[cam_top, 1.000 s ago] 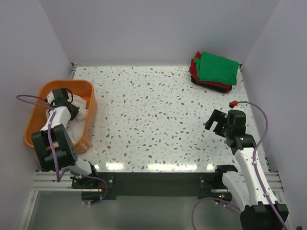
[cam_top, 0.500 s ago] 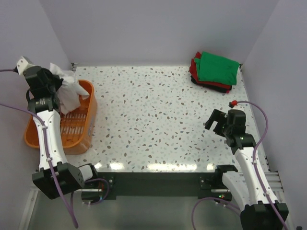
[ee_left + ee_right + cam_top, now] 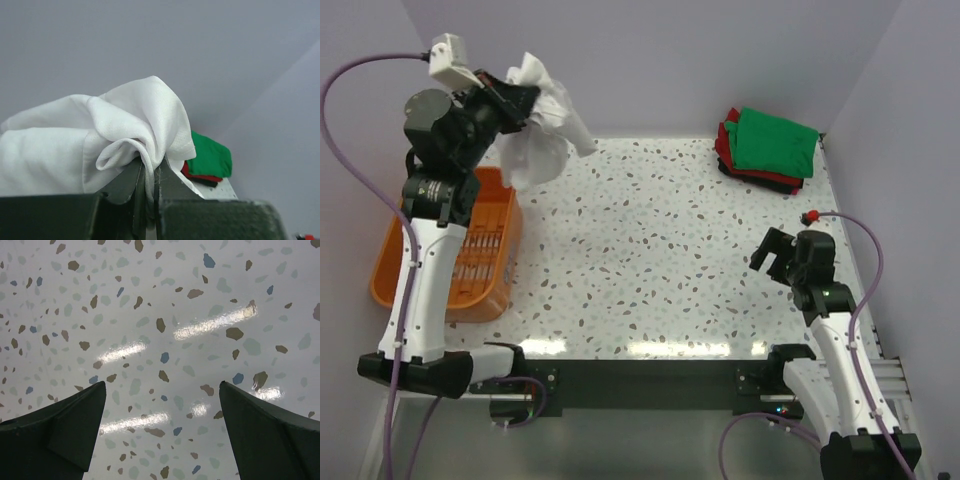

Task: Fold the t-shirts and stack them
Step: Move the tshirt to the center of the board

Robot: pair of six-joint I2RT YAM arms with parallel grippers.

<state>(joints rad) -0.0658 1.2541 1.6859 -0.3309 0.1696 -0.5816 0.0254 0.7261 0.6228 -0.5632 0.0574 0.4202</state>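
I see left fingers [image 3: 125, 184] pinching bunched off-white t-shirt [image 3: 542, 128] high over far-left corner of worktop [image 3: 650, 250]. Thin pinch, probably one layer; may slip, land crumpled. Right fingers [image 3: 60, 432] spread, empty, near right edge.

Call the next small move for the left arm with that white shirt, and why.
Probably swing the left gripper rightward and lower the bunched off-white cloth t-shirt onto the middle of the speckled table. The gripper is shut on it, holding it high near the orange plastic basket, crumpled, not spread. The right gripper hangs open over the tabletop, free to help flatten.
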